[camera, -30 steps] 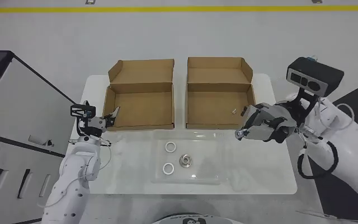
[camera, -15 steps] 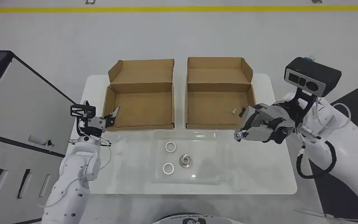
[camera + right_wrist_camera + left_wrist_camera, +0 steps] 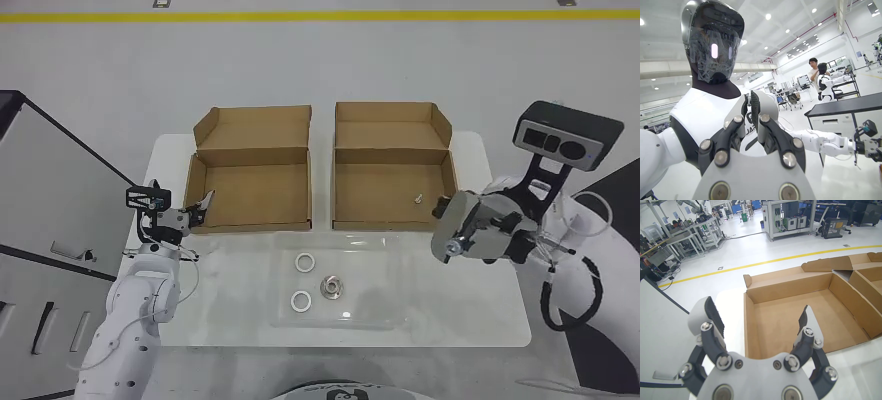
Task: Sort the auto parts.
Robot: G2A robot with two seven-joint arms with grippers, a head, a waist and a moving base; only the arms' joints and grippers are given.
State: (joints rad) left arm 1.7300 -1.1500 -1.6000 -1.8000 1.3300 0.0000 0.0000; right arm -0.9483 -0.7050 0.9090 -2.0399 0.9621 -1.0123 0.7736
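Right gripper (image 3: 751,102) clamped on a small screw (image 3: 748,99), at the right of the top view, just off the right box (image 3: 392,150). Left gripper (image 3: 758,310) wide open, empty, at the left box (image 3: 250,195) edge. A loose screw (image 3: 417,196) lies in the right box. Lower centre, the tray (image 3: 370,312) holds two rings (image 3: 305,263) and a metal part (image 3: 332,289).

1. I work in a robotics lab hall.
2. Yellow floor line (image 3: 320,16) at twelve o'clock past my table (image 3: 470,315).
3. Aluminium-frame equipment racks (image 3: 791,220), cluttered workbenches (image 3: 680,237).
4. Another humanoid robot (image 3: 826,85) under round ceiling lights (image 3: 768,16).
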